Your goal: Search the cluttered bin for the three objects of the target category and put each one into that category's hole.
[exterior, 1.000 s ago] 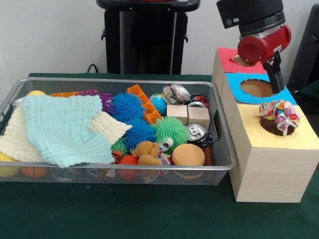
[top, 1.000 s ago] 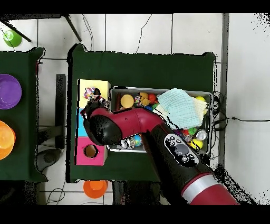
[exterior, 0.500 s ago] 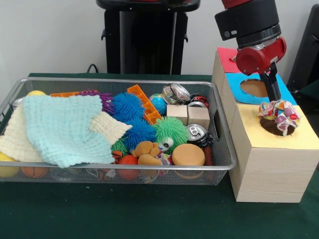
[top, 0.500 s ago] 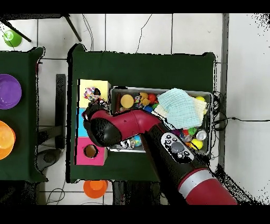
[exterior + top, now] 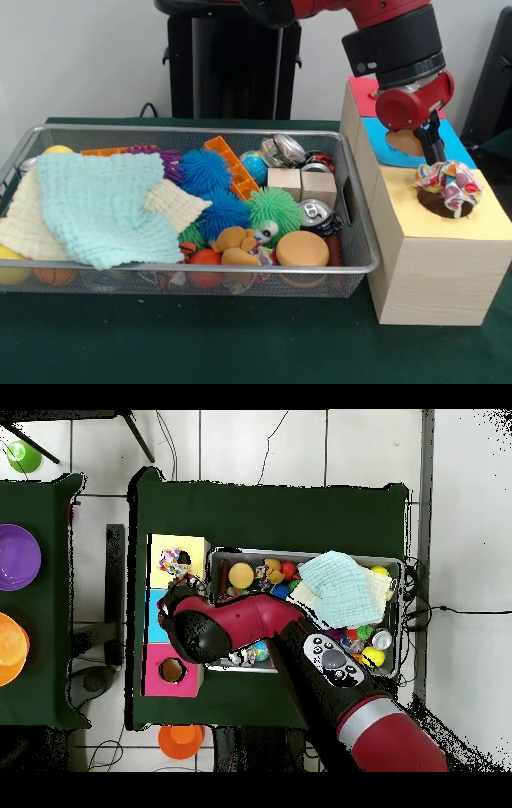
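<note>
A patterned cloth bundle [image 5: 448, 186] sits stuffed in the round hole of the yellow-topped box [image 5: 480, 224]; in the overhead view the bundle [image 5: 175, 565] lies on that same box [image 5: 196, 545]. My gripper [image 5: 434, 152] hangs just behind and above the bundle, over the blue box's hole [image 5: 406, 142], and holds nothing that I can see. In the overhead view the gripper [image 5: 180, 591] is at the border of the yellow and blue tops. A teal cloth [image 5: 104, 204] and a cream cloth [image 5: 24, 228] lie in the left of the wire bin [image 5: 192, 130].
The bin also holds blue spiky balls [image 5: 204, 170], a green spiky ball [image 5: 274, 210], crushed cans [image 5: 314, 213], two wooden blocks [image 5: 302, 184], an orange disc [image 5: 302, 249] and a small teddy [image 5: 237, 244]. A red-topped box [image 5: 364, 96] stands behind the blue one.
The arm's wrist has come down and shifted left, bringing the gripper closer to the cloth bundle. The bundle stays in the yellow hole.
</note>
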{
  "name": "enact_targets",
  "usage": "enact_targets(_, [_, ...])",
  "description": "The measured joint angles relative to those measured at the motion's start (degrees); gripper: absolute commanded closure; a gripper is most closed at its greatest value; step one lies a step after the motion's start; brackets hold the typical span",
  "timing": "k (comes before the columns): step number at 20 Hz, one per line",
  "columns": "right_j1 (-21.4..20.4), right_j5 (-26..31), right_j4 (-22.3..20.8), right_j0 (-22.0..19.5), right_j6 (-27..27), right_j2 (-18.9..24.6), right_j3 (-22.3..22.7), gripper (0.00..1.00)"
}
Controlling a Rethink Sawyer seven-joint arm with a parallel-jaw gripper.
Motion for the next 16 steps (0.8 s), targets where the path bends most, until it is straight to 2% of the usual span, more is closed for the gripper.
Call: enact_targets(16, [-0.1, 0.0, 0.0, -1.7, 0.0, 0.0, 0.0, 1.0])
